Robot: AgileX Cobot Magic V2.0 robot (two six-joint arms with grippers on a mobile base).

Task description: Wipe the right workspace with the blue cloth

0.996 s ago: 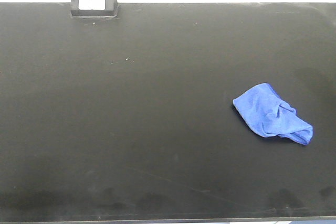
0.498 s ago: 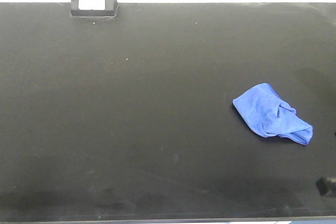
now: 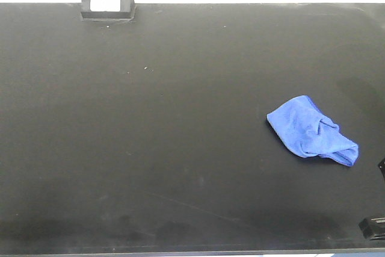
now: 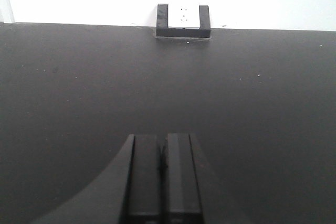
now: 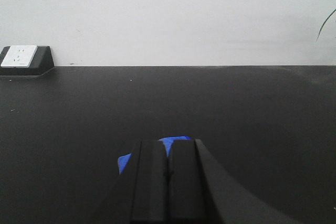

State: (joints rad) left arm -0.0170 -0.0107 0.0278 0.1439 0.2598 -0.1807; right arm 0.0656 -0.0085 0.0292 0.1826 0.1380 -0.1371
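The blue cloth (image 3: pixel 311 130) lies crumpled and alone on the right half of the matte black benchtop (image 3: pixel 150 136), the right workspace. In the right wrist view my right gripper (image 5: pixel 168 142) is shut with nothing in it. It hangs just short of the cloth, whose blue edges (image 5: pixel 124 162) peek out behind the fingertips. A black part of the right arm (image 3: pixel 374 227) shows at the front view's lower right corner, nearer than the cloth. My left gripper (image 4: pixel 163 137) is shut and empty over bare benchtop (image 4: pixel 79 87), far from the cloth.
A small black box with a white label (image 3: pixel 107 0) stands at the bench's far edge on the left, also in the left wrist view (image 4: pixel 183 20) and the right wrist view (image 5: pixel 23 59). A white wall backs the bench. Plant leaves (image 5: pixel 326 9) hang at the far right.
A black part of the right arm has come into the lower right corner of the front view and shifted along that edge. The blue cloth has not moved.
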